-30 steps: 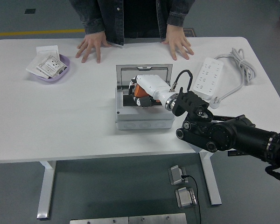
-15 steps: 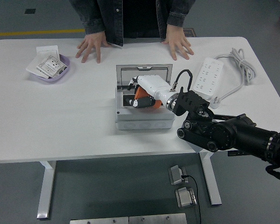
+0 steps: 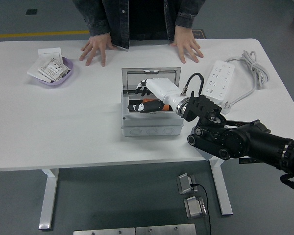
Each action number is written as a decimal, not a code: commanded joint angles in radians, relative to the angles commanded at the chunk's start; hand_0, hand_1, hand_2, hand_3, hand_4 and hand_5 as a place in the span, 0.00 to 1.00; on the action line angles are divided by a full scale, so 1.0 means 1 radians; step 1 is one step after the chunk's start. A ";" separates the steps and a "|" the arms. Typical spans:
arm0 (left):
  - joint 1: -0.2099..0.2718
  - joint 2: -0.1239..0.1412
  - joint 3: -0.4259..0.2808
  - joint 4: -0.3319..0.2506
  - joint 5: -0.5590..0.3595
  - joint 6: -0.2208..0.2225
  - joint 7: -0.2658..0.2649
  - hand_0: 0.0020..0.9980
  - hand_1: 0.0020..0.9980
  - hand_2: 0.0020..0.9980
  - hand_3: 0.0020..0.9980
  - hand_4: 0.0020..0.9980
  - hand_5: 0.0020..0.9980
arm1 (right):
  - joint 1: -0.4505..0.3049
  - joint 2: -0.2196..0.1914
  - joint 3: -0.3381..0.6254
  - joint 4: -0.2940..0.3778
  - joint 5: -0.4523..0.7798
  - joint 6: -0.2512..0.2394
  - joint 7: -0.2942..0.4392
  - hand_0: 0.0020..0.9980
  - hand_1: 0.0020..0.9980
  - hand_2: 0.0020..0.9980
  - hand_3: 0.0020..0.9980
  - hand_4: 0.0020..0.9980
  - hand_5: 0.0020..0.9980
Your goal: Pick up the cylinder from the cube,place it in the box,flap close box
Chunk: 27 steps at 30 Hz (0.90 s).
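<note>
One orange cylinder (image 3: 154, 104) lying down inside the open grey box (image 3: 149, 125) at frame centre, partly hidden by dark fingers (image 3: 136, 105). Right hand (image 3: 148, 97), white-shelled, reaching in from the lower right, hovering over it; can't tell if still gripping or released. Box lid (image 3: 151, 72) standing up at the back. Two person's hands (image 3: 94, 49) flat on the white table (image 3: 63, 127), top of frame.

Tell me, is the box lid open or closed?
Open: the lid stands up behind the box, and the right hand reaches inside.
</note>
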<state>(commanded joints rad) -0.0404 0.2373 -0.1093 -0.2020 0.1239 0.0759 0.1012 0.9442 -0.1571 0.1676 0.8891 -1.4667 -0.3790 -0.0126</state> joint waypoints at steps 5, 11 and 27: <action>0.003 -0.004 -0.005 -0.002 0.006 0.000 0.001 0.62 0.66 0.58 0.56 0.62 0.11 | -0.041 -0.056 0.097 0.105 -0.034 0.050 -0.056 0.64 0.56 0.58 0.64 0.95 0.71; 0.009 -0.008 0.006 -0.001 -0.001 0.001 0.001 0.62 0.66 0.58 0.56 0.62 0.11 | -0.086 -0.131 0.226 0.254 -0.060 0.127 -0.119 0.64 0.55 0.57 0.64 0.96 0.72; 0.006 -0.003 0.038 0.001 -0.027 0.001 0.001 0.62 0.65 0.58 0.56 0.60 0.09 | 0.069 -0.121 0.292 0.190 0.026 0.149 -0.103 0.61 0.52 0.58 0.64 0.94 0.74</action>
<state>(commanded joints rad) -0.0347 0.2346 -0.0710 -0.2014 0.0973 0.0773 0.1027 1.0135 -0.2785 0.4600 1.0789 -1.4406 -0.2300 -0.1153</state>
